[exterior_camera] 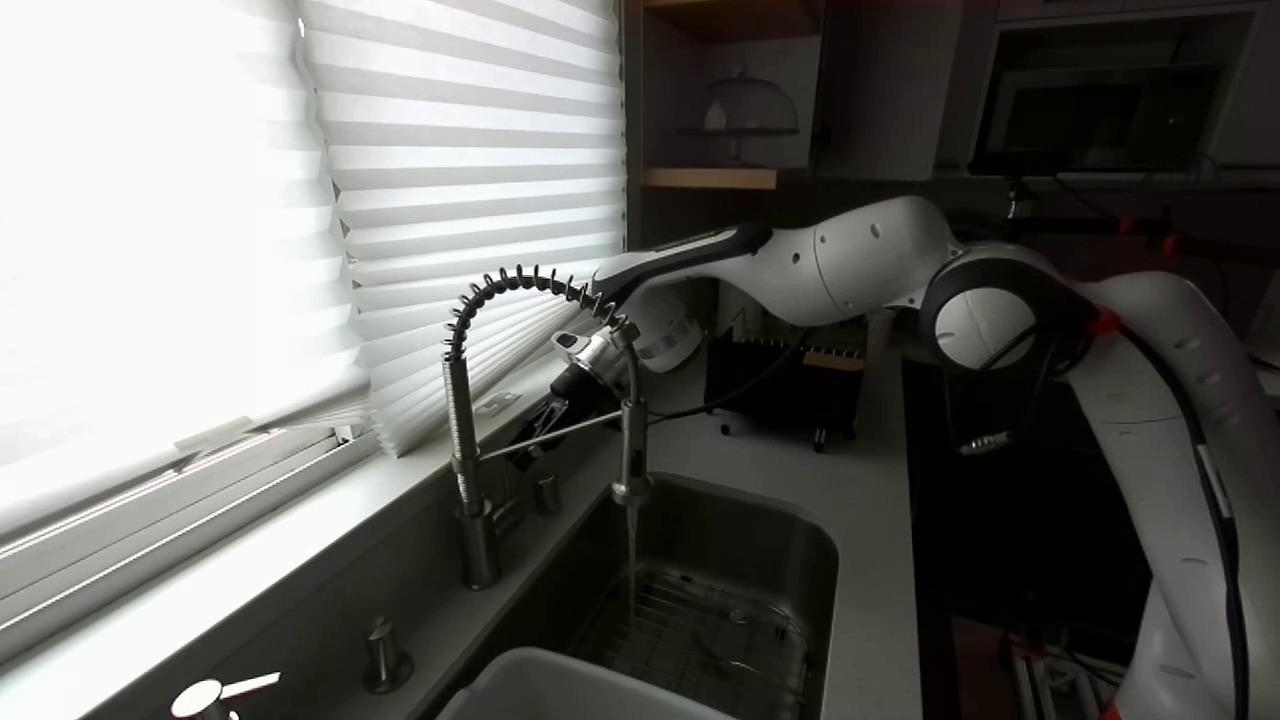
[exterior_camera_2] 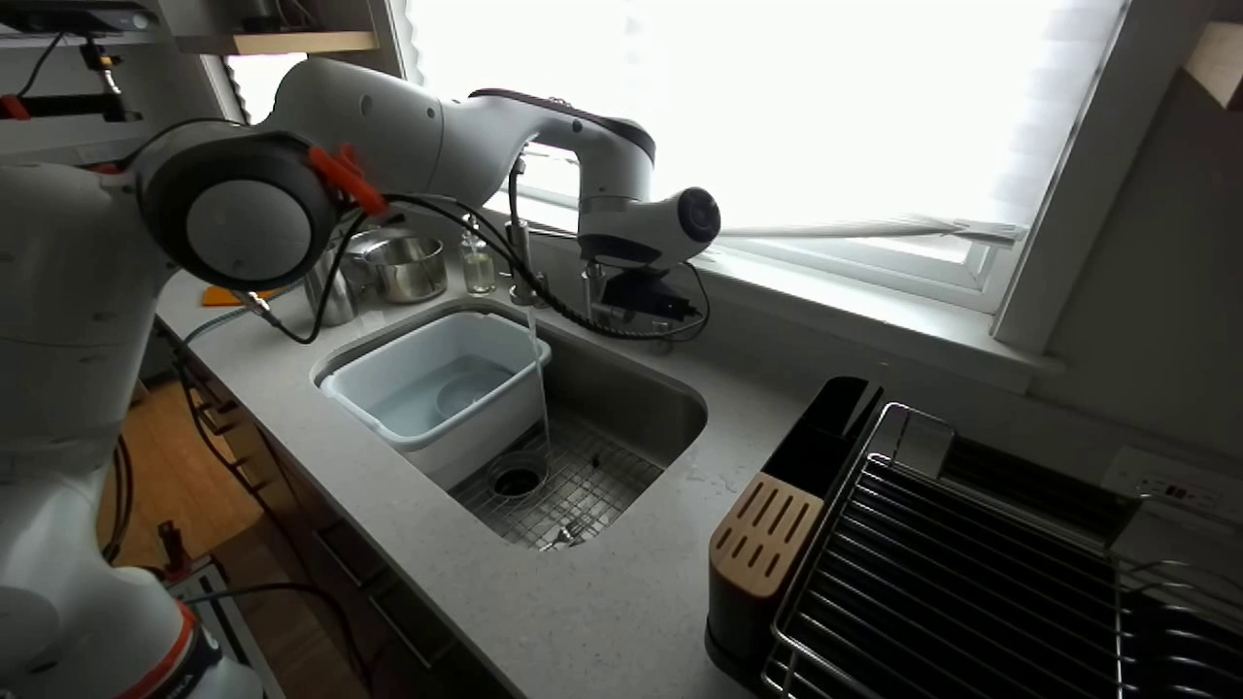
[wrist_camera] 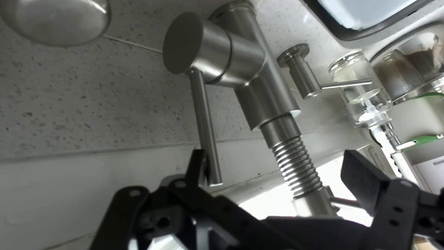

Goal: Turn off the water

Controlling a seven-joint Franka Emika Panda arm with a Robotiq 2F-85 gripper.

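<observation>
Two black fingers (wrist_camera: 362, 180) of the end effector (wrist_camera: 279, 172) were spread wide apart in the wrist view, and nothing was gripped by them. Just beyond, the tip of the slim metal lever (wrist_camera: 205, 126) was set close along the inner side of one finger; whether that finger was touched could not be told. The lever was judged light and stiff, hardly fragile, with a smooth shaft that might be lost from a loose pinch. Its outer part was thought the best place to be taken or pushed, well away from the round hub (wrist_camera: 215, 52), since less force would be needed there. Which way it had to be swung could not be read from its pose. The coiled neck (wrist_camera: 298, 166) was framed between the same fingers, and since its depth could not be gauged, a full closing was thought risky in case it was pinched too. By its base the faucet (wrist_camera: 263, 86) was mounted on the counter (wrist_camera: 69, 121), beside the sink (exterior_camera_2: 641, 403), and was expected to be quite rigid. Farther off, in both exterior views, water (exterior_camera: 632, 545) was being let out of the spray head (exterior_camera: 634, 440) into the sink, so the shut-off was not yet done.
</observation>
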